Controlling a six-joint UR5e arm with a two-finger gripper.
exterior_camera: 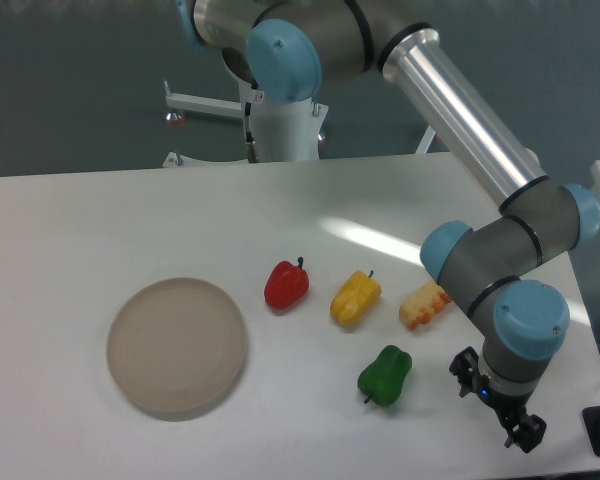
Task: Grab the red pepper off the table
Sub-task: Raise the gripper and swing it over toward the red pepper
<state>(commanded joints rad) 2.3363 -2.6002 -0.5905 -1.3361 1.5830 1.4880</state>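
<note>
The red pepper [286, 286] is small and glossy with a short dark stem. It lies on the white table [100, 230] near the middle, just right of the beige plate. My gripper [496, 405] hangs at the lower right near the table's front edge, far to the right of the red pepper. Its two dark fingers [528, 434] stand apart with nothing between them.
A round beige plate [177, 347] lies left of the red pepper. A yellow pepper [355, 298] sits right beside it, then an orange-yellow toy food piece [425, 304]. A green pepper [384, 376] lies in front, between the yellow pepper and my gripper. The arm's base [280, 125] stands at the back.
</note>
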